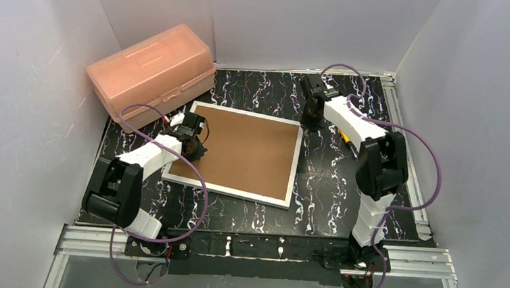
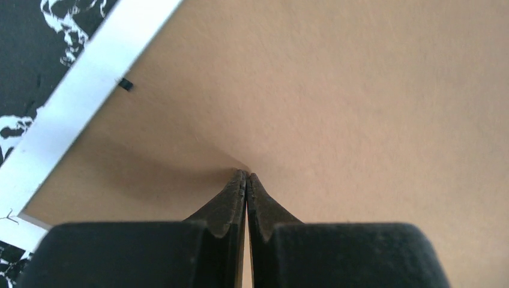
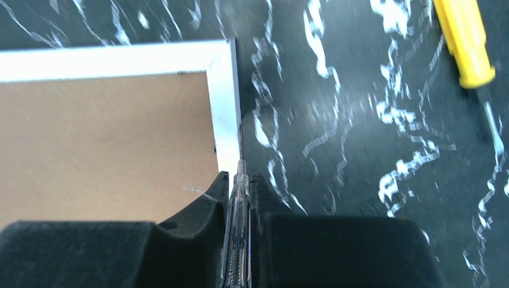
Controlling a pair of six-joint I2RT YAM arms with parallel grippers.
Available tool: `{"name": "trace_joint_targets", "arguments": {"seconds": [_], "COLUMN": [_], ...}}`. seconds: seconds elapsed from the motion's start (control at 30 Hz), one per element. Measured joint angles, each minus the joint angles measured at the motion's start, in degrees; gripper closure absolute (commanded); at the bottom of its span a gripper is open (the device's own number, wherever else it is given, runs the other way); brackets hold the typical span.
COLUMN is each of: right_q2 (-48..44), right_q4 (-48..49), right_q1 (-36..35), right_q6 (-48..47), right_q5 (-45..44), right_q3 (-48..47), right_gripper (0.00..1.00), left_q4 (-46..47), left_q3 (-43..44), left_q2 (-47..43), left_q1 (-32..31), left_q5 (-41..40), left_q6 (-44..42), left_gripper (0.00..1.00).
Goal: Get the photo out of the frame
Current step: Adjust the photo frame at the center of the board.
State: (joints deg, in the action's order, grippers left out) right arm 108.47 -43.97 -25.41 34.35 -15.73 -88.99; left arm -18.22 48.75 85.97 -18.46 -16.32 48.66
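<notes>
Black fingers of the left hand [image 2: 246, 180] fill the bottom of the left wrist view. They are pressed together, and their tips touch the brown board. That board is the back of the frame [image 2: 360, 90], a plain, matte, light-brown fibreboard sheet edged by a thin white border. A small black tab [image 2: 125, 84] sits at the border's inner edge in the upper left of this view.

At the bottom centre of the right wrist view, the right hand [image 3: 239, 178] pinches a slim clear-handled tool [image 3: 237, 240] between its fingers. The tool's thin tip lies at the outer edge of the white border, just below the frame's corner near the top centre. A yellow-handled screwdriver [image 3: 465, 42] lies on the table [image 3: 360, 150] in the upper right, well apart from the frame.

From above, the frame lies flat and back up in the middle of the black, white-veined table, turned slightly askew. The left hand is over its left part and the right hand is at its upper right corner. A translucent pink plastic box [image 1: 152, 72], lid closed, stands in the upper left, just beside the frame's upper left corner.
</notes>
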Motion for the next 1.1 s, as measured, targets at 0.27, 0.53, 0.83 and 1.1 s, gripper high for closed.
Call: {"name": "trace_joint_targets", "arguments": {"seconds": [0.27,0.53,0.83,1.1], "right_q2": [3.5,-4.6,-16.8,-22.9], "right_q4": [1.7,1.6,3.2,5.6], "right_q1": [0.4,0.7,0.7,0.7], "right_q6": [1.1,1.8,2.2,-0.1], "right_q5": [-1.9,-4.9,-5.1,-2.1], "right_q3": [-6.0,1.7,12.0,19.7], "right_gripper": [0.99,0.99,0.99,0.99], "left_q4": [-4.9,-8.1,-6.5,-3.8], "left_q3": [-1.4,-1.0,1.0,3.0], "left_q2": [-7.8,-11.4,-7.3,-0.2], "left_q1": [0.1,7.0,16.5,22.2], "left_q5": [0.2,-3.5,-6.8,-3.8], "left_q6": [-0.9,0.5,2.8,2.1], "left_gripper": [1.0,1.0,1.0,1.0]}}
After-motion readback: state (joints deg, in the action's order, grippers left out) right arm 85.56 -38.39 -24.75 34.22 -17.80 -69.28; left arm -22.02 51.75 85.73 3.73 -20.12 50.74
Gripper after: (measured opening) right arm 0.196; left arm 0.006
